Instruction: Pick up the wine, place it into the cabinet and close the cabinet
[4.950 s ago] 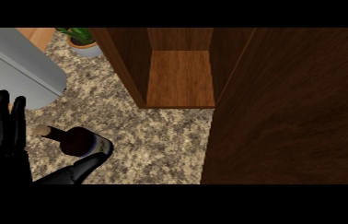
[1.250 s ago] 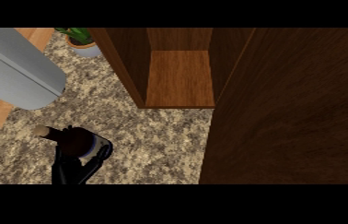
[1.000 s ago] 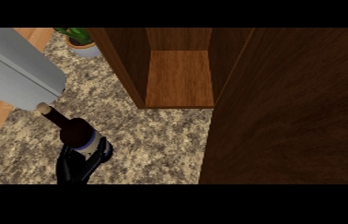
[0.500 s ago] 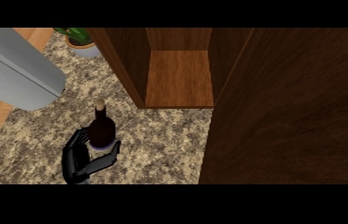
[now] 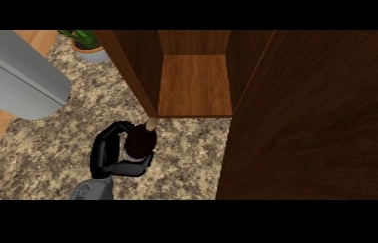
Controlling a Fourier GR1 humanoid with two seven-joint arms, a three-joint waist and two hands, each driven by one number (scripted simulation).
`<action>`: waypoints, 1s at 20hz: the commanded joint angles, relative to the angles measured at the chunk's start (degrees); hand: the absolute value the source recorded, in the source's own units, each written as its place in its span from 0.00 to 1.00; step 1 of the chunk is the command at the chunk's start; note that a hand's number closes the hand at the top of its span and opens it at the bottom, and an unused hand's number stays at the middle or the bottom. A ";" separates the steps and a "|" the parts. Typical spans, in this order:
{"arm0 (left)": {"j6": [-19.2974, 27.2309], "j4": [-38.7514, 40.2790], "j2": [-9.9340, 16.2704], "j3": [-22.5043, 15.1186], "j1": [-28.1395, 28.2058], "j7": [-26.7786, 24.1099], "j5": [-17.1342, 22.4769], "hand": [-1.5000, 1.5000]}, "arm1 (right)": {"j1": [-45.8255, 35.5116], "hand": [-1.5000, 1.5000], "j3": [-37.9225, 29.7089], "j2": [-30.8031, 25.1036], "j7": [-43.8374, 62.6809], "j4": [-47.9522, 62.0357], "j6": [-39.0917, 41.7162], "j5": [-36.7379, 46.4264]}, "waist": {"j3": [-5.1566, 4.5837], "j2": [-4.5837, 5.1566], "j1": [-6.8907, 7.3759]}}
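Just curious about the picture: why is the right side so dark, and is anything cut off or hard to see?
Head view: the open cabinet door is dark wood filling the right; the hand hides only the lower part of the wine bottle.

A speckled beige-and-brown granite worktop (image 5: 52, 152) fills the lower left. At its far edge stands 1 small green plant in a pale grey pot (image 5: 88, 47), near the far left corner. A large rounded grey metal body (image 5: 29, 82) lies over the worktop's left edge, well apart from the pot. A strip of orange wood (image 5: 33, 37) shows beyond it.
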 commanded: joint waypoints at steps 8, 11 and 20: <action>-0.69 -21.67 -2.97 -7.22 0.40 17.80 1.04 1.00 | 3.52 0.00 0.09 0.91 1.24 -3.76 0.83 -4.19 | 0.06 -0.12 0.89; 5.10 -26.15 -4.35 -11.69 -0.78 20.14 1.79 1.00 | 3.91 0.00 -1.48 0.03 2.74 -7.02 0.74 -4.85 | 0.04 -0.20 0.34; 19.26 -32.02 -4.43 -15.08 -13.80 38.48 -0.31 1.00 | 4.98 0.00 -4.71 0.23 0.00 -3.64 2.54 -8.13 | 0.04 0.06 0.22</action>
